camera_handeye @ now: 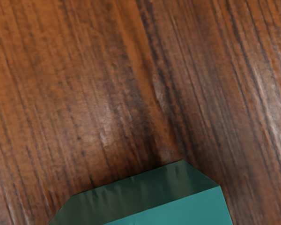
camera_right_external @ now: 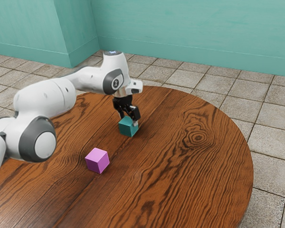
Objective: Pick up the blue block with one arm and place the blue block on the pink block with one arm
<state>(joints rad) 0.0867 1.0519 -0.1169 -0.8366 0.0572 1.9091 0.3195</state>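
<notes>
The blue block [camera_right_external: 128, 127], a teal-blue cube, sits on the round wooden table [camera_right_external: 190, 180] near its middle. My gripper [camera_right_external: 128, 115] comes straight down on it, with one black finger on each side of its top, but it is not yet shut on the block. The block's base looks level with the tabletop. In the wrist view the blue block [camera_handeye: 150, 201] lies just under my hand against the wood grain. The pink block [camera_right_external: 97, 160] stands apart on the table, toward the front and the exterior view's left of the blue one.
The table's curved edge [camera_right_external: 249, 156] runs along the exterior view's right, with tiled floor [camera_right_external: 270, 118] beyond. My white arm [camera_right_external: 47, 102] crosses the table's left part. Bare wood lies between the two blocks.
</notes>
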